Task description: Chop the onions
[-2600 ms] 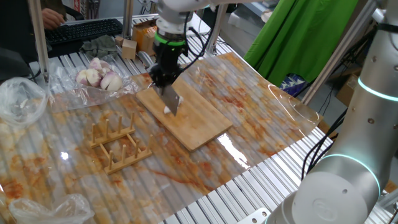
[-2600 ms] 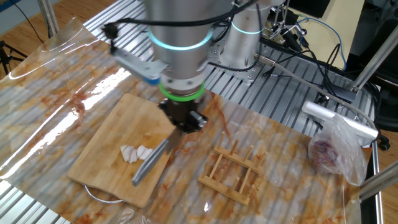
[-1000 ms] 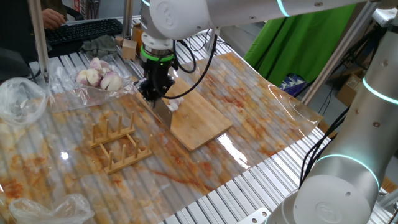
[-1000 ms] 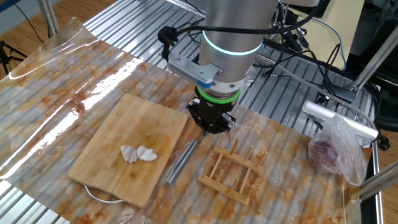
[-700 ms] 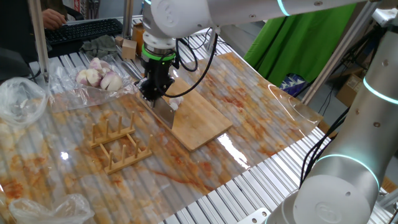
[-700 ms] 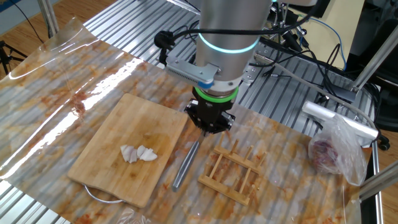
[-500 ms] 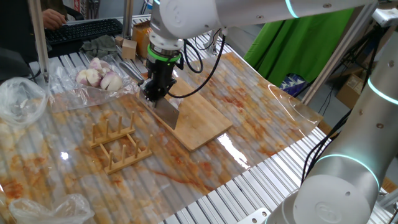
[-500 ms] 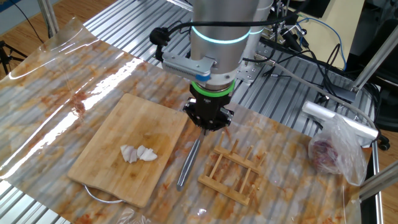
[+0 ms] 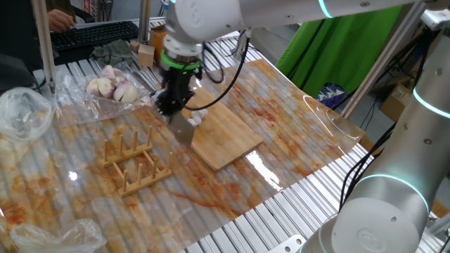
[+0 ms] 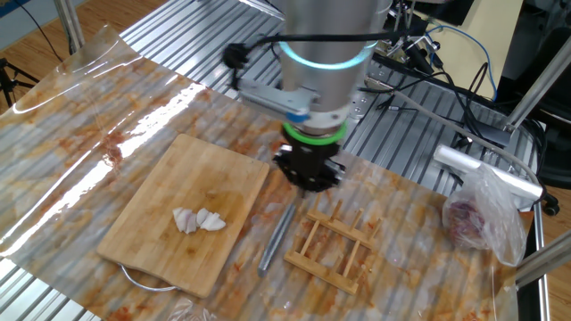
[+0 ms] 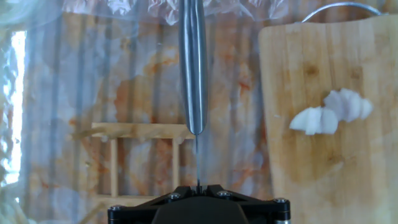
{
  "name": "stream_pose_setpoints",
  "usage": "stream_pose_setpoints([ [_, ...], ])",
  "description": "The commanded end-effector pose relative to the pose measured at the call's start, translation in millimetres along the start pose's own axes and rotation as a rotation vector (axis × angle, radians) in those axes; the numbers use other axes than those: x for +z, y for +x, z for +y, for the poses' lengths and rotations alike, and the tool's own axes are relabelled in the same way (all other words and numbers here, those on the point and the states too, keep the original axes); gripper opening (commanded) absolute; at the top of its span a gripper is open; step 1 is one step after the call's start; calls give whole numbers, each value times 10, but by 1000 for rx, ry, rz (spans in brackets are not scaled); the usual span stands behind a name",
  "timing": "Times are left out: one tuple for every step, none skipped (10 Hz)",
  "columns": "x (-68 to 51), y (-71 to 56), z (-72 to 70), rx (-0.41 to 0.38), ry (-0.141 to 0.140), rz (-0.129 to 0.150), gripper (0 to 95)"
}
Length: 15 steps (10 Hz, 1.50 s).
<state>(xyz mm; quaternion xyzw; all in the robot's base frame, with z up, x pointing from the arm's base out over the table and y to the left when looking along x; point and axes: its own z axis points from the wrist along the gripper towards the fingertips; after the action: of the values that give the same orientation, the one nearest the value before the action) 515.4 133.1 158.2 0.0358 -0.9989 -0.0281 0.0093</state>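
- The onions lie as a small pale cluster of chunks on the cutting board, toward its near end in the other fixed view; the hand view shows them as a short row whose long axis runs roughly across the board's width.
- The cutting board sits at an angle on the surface, with bare wood around the cluster on every side.
- The knife hangs off the board, just beside the board's long edge, between the board and the wooden rack; its blade runs roughly parallel to that edge.
- The gap between board and rack is narrow. Well away from the board, a bag of whole bulbs rests on the surface.
- The fingers are shut tight on the knife, whose handle sticks out of the grip.
- The arm reaches over the board's far corner, wrist pointing straight down, hand above the strip beside the board.
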Motion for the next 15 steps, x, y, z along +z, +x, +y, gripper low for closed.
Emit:
stream_pose_setpoints([
  [8, 32, 161, 21, 3, 0, 0],
  [22, 37, 195, 24, -1, 0, 0],
  [40, 42, 233, 27, 1, -4, 0],
  [69, 43, 246, 21, 0, -7, 0],
  [106, 47, 250, 15, 1, -10, 0],
  [156, 49, 254, 16, -1, -11, 0],
  [216, 60, 258, 19, -7, -15, 0],
  [278, 67, 261, 25, -11, -22, 0],
  [318, 62, 268, 30, -14, -25, 0],
  [377, 59, 274, 35, -16, -33, 0],
  [447, 51, 275, 38, -17, -38, 0],
  [508, 45, 274, 41, -18, -48, 0],
  [582, 39, 272, 43, -22, -58, 0],
  [629, 34, 268, 43, -22, -63, 0],
  [695, 32, 270, 41, -24, -73, 0],
])
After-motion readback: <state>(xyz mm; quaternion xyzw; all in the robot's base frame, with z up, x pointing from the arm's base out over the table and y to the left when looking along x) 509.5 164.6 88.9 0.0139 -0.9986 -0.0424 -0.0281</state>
